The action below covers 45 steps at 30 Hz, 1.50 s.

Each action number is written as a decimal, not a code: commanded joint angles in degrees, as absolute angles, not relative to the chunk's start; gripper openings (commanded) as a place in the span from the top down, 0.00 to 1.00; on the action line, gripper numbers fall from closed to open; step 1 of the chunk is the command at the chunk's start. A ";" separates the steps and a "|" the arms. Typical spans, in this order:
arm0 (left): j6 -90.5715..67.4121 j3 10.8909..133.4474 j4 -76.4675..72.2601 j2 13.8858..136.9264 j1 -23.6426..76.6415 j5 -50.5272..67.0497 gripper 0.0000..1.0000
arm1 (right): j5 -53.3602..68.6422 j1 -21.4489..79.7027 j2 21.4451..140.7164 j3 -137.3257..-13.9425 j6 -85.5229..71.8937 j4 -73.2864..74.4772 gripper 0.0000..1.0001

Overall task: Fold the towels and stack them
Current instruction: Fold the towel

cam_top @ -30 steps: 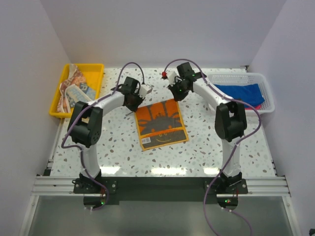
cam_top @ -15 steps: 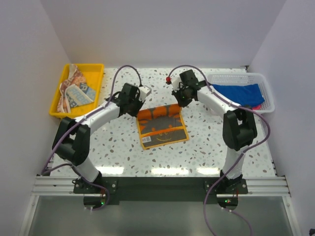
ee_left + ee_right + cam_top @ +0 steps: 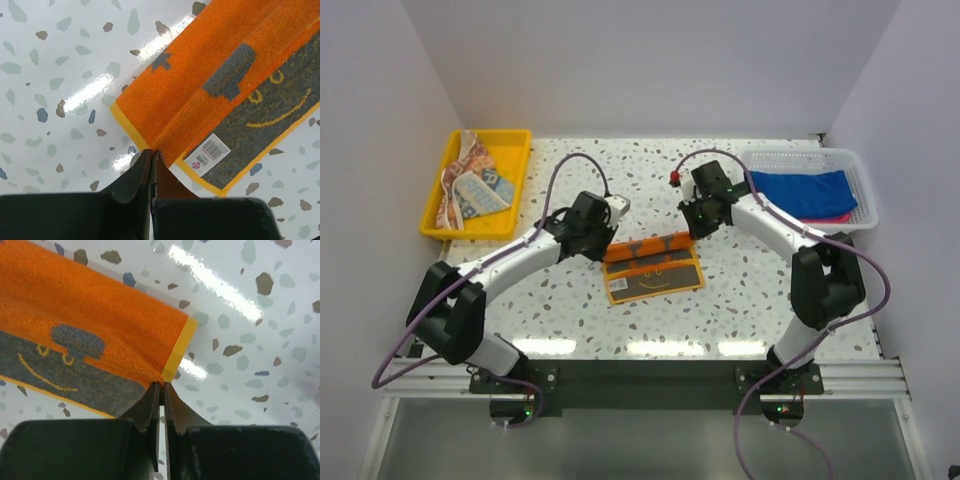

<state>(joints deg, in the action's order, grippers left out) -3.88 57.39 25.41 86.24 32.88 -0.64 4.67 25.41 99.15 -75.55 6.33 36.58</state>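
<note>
Orange towel with yellow edge (image 3: 655,280) lies part-folded on the speckled table (image 3: 570,300), left gripper (image 3: 151,159) and right gripper (image 3: 162,389) each clamped shut on a flap corner, apparently to draw it over evenly.

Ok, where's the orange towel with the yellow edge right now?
Top view: the orange towel lies half folded in the middle of the table; the left hand pinches its left corner and the right hand its right corner.

We see the orange towel (image 3: 165,95) as matt, nubby terry cloth, its white label (image 3: 207,154) smooth and printed. Table top (image 3: 60,60) is glossy, speckled stone-look with glare. Yellow tray (image 3: 513,152) looks like smooth plastic to us.
</note>
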 commanded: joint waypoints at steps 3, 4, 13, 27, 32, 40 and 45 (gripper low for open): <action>-7.91 55.11 29.27 82.88 33.22 -0.53 1.00 | 2.99 25.05 93.35 -70.24 0.71 37.36 1.00; -8.35 54.76 29.09 82.79 33.48 -0.27 1.00 | 3.16 25.14 92.73 -69.62 0.44 37.18 1.00; -13.27 48.69 27.16 81.30 36.12 1.05 1.00 | 2.64 25.31 92.20 -66.62 -1.84 36.74 1.00; -14.24 45.88 25.31 83.76 37.88 2.02 1.00 | 2.64 25.93 92.72 -61.61 -3.60 33.66 1.00; -14.41 46.40 25.49 83.67 38.58 1.41 1.00 | 2.29 25.93 92.72 -61.52 -3.78 33.40 1.00; -14.41 49.22 28.74 82.97 38.94 0.18 1.00 | 1.93 26.10 91.06 -63.46 -4.13 35.24 1.00; -15.03 50.10 30.32 82.00 39.64 0.18 1.00 | 1.76 26.45 89.04 -63.02 -4.83 36.47 1.00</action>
